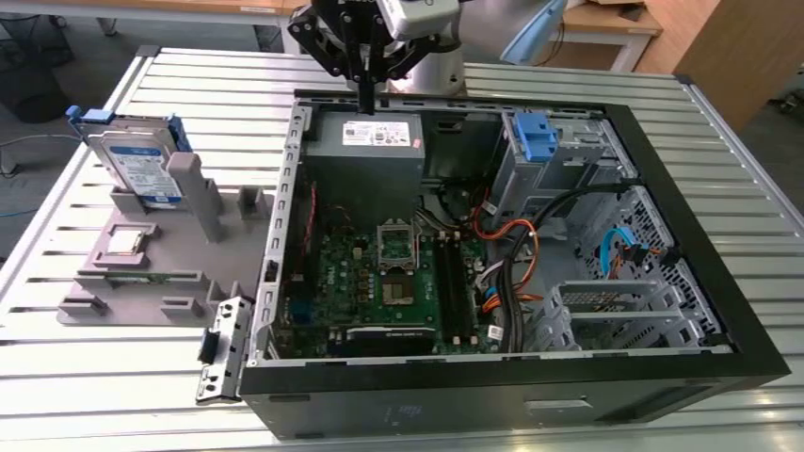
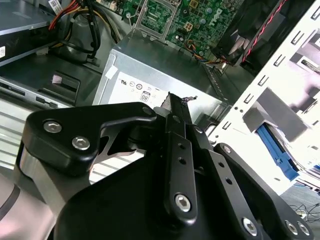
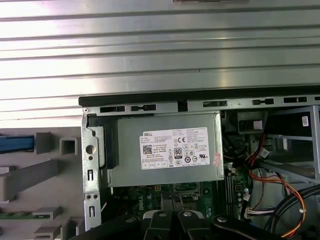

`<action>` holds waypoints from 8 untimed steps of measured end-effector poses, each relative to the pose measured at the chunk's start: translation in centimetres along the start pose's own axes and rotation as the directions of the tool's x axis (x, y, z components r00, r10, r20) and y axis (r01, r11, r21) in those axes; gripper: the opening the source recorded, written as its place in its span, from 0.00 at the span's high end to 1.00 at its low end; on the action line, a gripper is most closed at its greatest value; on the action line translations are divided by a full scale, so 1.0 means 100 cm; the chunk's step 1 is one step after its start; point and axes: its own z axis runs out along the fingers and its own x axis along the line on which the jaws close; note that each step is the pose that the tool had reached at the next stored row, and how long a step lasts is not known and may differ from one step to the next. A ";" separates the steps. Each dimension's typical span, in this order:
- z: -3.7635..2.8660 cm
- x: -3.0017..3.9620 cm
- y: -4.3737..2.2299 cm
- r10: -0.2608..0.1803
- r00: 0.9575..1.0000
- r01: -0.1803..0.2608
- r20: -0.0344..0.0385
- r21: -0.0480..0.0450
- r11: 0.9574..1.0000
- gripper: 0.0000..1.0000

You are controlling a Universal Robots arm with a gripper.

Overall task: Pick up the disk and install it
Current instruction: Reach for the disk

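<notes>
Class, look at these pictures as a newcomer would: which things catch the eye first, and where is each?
The open computer case fills the middle of the exterior view, its green motherboard bared. The black tool hangs shut over the grey box with the white sticker at the case's far end. At the exterior view's left, the disk stands on edge in a grey fixture.

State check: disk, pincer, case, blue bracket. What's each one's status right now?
disk: standing on edge in the grey holder, outside the case, not gripped.
pincer: shut, empty, over the grey metal box.
case: side open, insides exposed.
blue bracket: in the case, looks bare.
</notes>
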 end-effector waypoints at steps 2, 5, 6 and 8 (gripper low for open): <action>0.0000 0.0005 0.0000 0.000 1.000 0.000 0.000 0.000 1.000 0.90; 0.0000 0.0022 -0.0002 0.000 1.000 0.000 0.000 -0.001 1.000 0.90; 0.0000 0.0029 -0.0002 0.000 1.000 0.000 0.000 0.000 1.000 0.90; 0.0000 0.0039 -0.0003 0.000 1.000 0.000 0.000 0.000 1.000 0.90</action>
